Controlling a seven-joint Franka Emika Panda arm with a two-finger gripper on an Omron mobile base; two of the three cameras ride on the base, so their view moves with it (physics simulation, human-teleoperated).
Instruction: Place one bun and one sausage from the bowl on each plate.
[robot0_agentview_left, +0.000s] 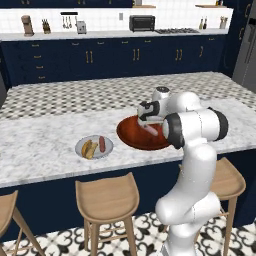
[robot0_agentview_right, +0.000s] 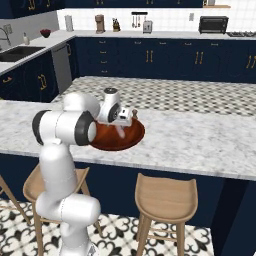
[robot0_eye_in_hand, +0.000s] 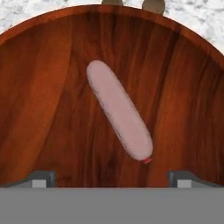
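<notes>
The fingers (robot0_eye_in_hand: 112, 177) are held wide open over the bowl (robot0_agentview_left: 131, 134) on the bench (robot0_agentview_left: 45, 140), gripping nothing. One pale sausage (robot0_eye_in_hand: 119, 109) is seen in the hand view, lying diagonally. The grey plate (robot0_agentview_left: 94, 147) — bun (robot0_agentview_left: 89, 148) and sausage on it — is shown from the left base.

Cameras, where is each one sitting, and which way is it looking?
Left base view: behind the arm to its left, looking forward and down over the counter, the grey plate and the bowl; the white arm rises at lower right.
Right base view: behind the arm to its right, facing the same counter; the arm rises at lower left.
Hand view: on the hand, looking down into the bowl at the sausage; the open gripper has its fingertips at the bottom.
All three share the bowl and sausage.
</notes>
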